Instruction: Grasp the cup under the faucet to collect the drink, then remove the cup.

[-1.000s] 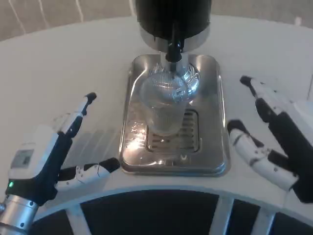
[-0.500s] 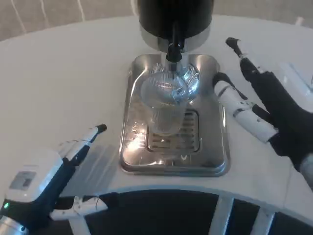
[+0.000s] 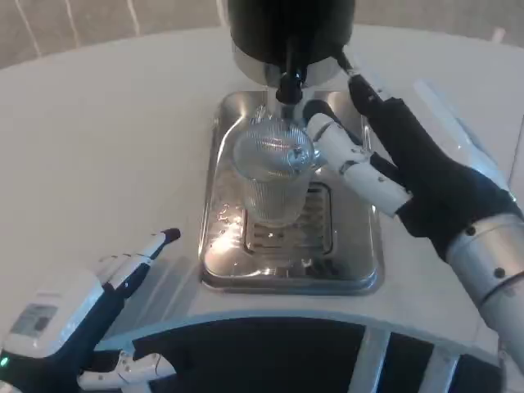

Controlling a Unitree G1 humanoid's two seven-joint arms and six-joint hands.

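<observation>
The right hand (image 3: 368, 139) stood over the right part of the tray, fingers spread and holding nothing. Whether one white finger (image 3: 344, 151) touched the glass of the cup could not be told. The left hand (image 3: 90, 315) waited low at the near edge of the bench (image 3: 106, 131), well apart from the tray, fingers apart and empty.

The cup (image 3: 273, 176), clear and ribbed, stood upright on the steel drip tray (image 3: 228, 246), over the slotted grate and directly beneath the black faucet (image 3: 290, 82) of the dispenser (image 3: 291, 29).

Judgement: the step in hand was reaching for the faucet. To do it well, the right hand should go to the faucet above the cup, keeping clear of the cup below. The grip should be firm enough to stop the ribbed glass from slipping, yet not tip it, and the cup should remain centred under the spout.

As to contents, the cup appeared empty, though glare on the glass made this uncertain. No stream was discernible at the faucet. The tray carried the cup alone.
</observation>
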